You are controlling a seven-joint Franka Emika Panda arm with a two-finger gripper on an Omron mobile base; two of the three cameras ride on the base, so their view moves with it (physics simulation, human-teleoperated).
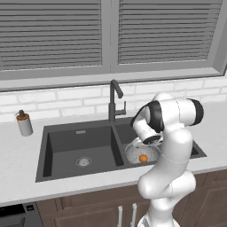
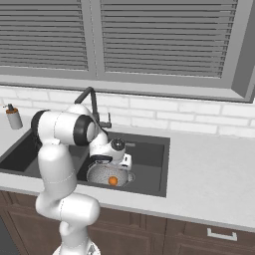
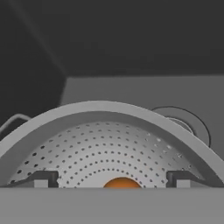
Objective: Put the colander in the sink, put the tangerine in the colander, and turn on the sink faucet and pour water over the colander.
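A tangerine lies in the colander, which sits in the right basin of the sink at about 5 o'clock from the faucet. The arm's jaws stand spread just above the fruit, holding nothing. With the first two steps apparently done, the faucet lever comes next, then swinging the spout over the colander.

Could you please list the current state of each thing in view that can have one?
colander: upright in the sink's right basin
tangerine: lying in the colander, not gripped
gripper: open, fingertips wide apart over the tangerine
sink faucet: no water running
sink: left basin empty
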